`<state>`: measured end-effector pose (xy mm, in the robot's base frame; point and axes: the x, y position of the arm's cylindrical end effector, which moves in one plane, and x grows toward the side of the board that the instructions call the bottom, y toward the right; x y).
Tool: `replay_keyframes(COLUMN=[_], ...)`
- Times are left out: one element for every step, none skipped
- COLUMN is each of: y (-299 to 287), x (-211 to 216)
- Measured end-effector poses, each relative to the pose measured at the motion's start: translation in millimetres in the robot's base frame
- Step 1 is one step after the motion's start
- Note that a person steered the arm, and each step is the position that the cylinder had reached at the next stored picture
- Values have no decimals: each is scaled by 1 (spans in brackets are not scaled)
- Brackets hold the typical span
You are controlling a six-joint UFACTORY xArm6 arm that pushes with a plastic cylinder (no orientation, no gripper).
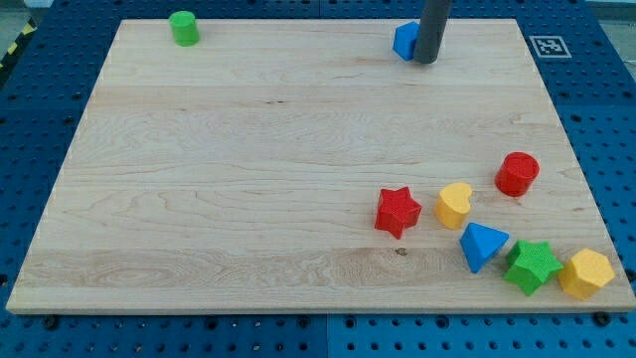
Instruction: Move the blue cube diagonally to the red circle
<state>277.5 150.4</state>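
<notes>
The blue cube (pixel 404 40) sits near the view's top edge of the wooden board, right of centre. My tip (pixel 425 61) stands right against the cube's right side and hides part of it. The red circle (pixel 517 173), a short red cylinder, stands far below the cube, at the view's right.
A green cylinder (pixel 184 27) is at the top left. A red star (pixel 397 211), yellow heart (pixel 455 204), blue triangle (pixel 482 246), green star (pixel 532 266) and yellow hexagon (pixel 586 273) cluster at the bottom right. The board's (pixel 248 179) top edge is close behind the cube.
</notes>
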Motion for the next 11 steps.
replay_keyframes(y=[19,27,10,-31,-65,-80,-68,-70,-92,-128,-131], x=[-17,-27,-27,-29,-29,-29,-28,-11,8,12,12])
